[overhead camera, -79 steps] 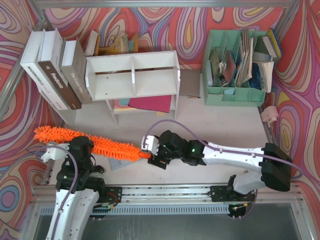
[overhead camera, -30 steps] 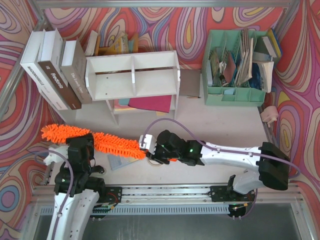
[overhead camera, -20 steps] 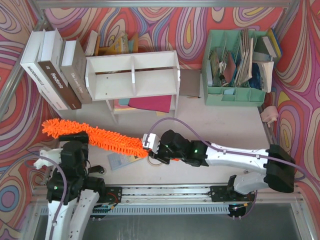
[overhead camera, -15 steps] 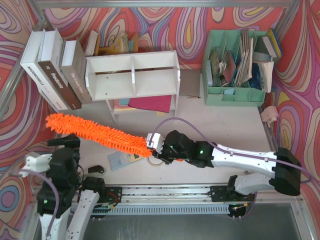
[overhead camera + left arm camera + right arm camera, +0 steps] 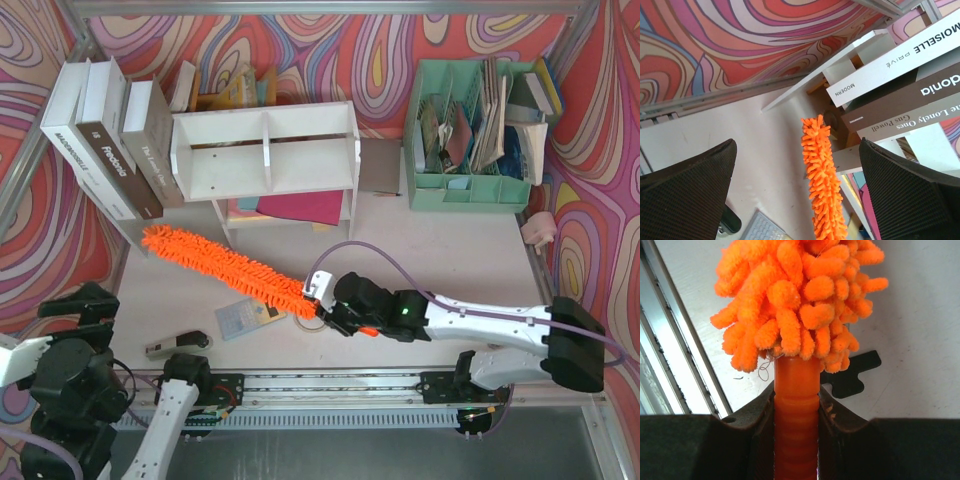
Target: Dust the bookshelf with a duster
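The bright-orange fluffy duster [image 5: 225, 270] hangs slanted over the table, its tip near the books left of the white bookshelf [image 5: 265, 150]. My right gripper [image 5: 325, 305] is shut on the duster's orange plastic handle [image 5: 796, 405], and the fluffy head [image 5: 795, 295] fills the view above the jaws. My left gripper [image 5: 80, 305] stands open and empty at the near left corner, apart from the duster. From the left wrist, the duster [image 5: 822, 175] runs down between the wide-open fingers [image 5: 690, 195], well beyond them.
Big white and brown books [image 5: 105, 140] lean left of the shelf. A mint-green paper organizer [image 5: 470, 130] stands at the back right. A small booklet [image 5: 245, 318] and a black tool [image 5: 175, 347] lie near the front edge. Pink paper [image 5: 300, 208] lies under the shelf.
My left gripper opened, let go of the duster's fluffy end and drew back to the near left corner. The right gripper shifted right and swung the duster tip toward the shelf.
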### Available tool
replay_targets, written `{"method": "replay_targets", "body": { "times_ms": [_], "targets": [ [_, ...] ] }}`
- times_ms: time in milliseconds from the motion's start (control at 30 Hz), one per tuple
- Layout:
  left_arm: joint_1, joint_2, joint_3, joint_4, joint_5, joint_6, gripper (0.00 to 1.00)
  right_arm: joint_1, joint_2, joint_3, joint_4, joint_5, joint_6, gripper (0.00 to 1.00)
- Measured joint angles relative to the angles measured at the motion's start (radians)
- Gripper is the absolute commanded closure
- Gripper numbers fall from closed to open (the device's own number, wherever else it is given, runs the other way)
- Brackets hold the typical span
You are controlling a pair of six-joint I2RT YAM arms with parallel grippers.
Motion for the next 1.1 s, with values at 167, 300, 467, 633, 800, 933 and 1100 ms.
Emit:
{"method": "replay_targets", "body": {
  "times_ms": [167, 300, 467, 633, 800, 933, 1100],
  "targets": [
    [0.000, 0.068, 0.057, -0.007, 0.011, 0.092, 0.02, 0.013, 0.090, 0.000, 0.032, 0.014, 0.056, 1.00],
    [0.000, 0.140, 0.097, -0.038, 0.040, 0.152, 0.02, 0.045, 0.121, 0.002, 0.048, 0.042, 0.074, 1.00],
    [0.000, 0.191, 0.107, -0.083, 0.060, 0.203, 0.02, 0.066, 0.102, 0.016, 0.044, 0.053, 0.069, 1.00],
    [0.000, 0.121, 0.105, -0.103, 0.031, 0.230, 0.02, 0.089, 0.023, 0.047, 0.011, 0.055, 0.053, 1.00],
    [0.000, 0.045, 0.115, -0.106, -0.028, 0.246, 0.02, 0.097, -0.008, 0.109, -0.014, 0.066, 0.021, 1.00],
    [-0.004, 0.045, 0.117, -0.108, -0.066, 0.262, 0.02, 0.097, -0.008, 0.168, -0.055, 0.095, -0.021, 1.00],
    [-0.019, 0.045, 0.112, -0.109, -0.091, 0.266, 0.02, 0.097, -0.006, 0.228, -0.061, 0.149, -0.069, 1.00]
  ]
}}
